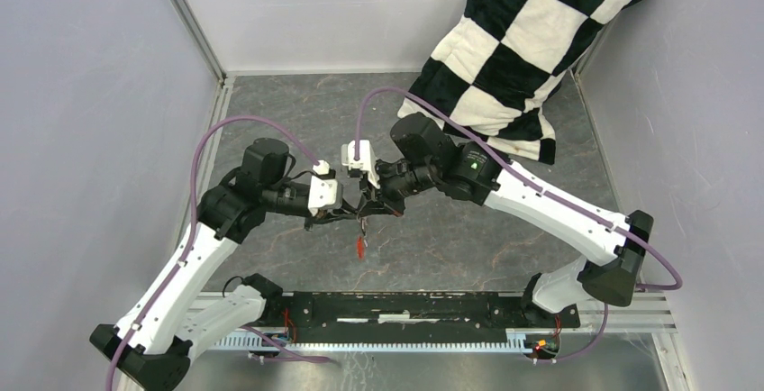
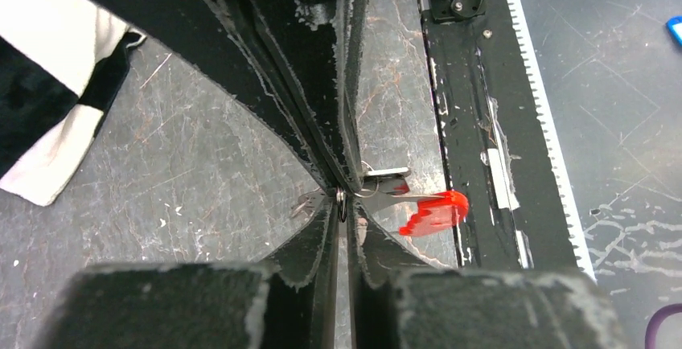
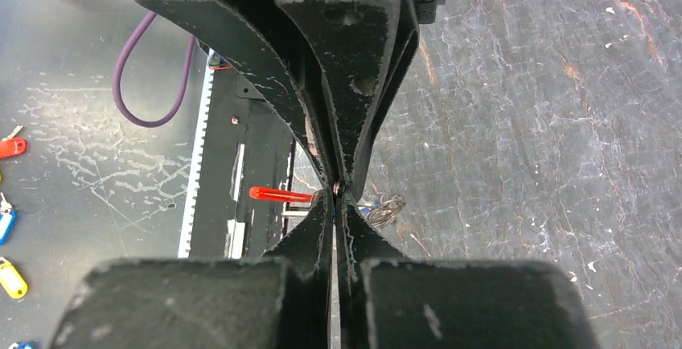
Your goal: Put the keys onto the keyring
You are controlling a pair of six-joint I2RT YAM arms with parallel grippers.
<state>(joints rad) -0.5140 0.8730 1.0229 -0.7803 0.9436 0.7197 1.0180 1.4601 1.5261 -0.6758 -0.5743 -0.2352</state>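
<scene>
My left gripper (image 1: 353, 213) and right gripper (image 1: 371, 208) meet tip to tip above the table middle. In the left wrist view my left gripper (image 2: 343, 204) is shut on the thin metal loop of the keyring (image 2: 342, 202). Its red tag (image 2: 434, 212) hangs to the right, and also shows in the top view (image 1: 360, 247). My right gripper (image 3: 336, 196) is shut at the same spot, on what looks like the blue-headed key: a blue bit (image 3: 372, 203) and wire ring (image 3: 388, 208) show on one side, a silver blade (image 2: 386, 174) on the other. The black-headed key is not visible.
A black-and-white checkered cloth (image 1: 532, 40) lies at the back right. A black mounting rail (image 1: 405, 314) runs along the near edge. Beyond it, on the lower surface, lie spare coloured tags: red (image 3: 10, 148), blue (image 3: 4, 224), yellow (image 3: 12, 278).
</scene>
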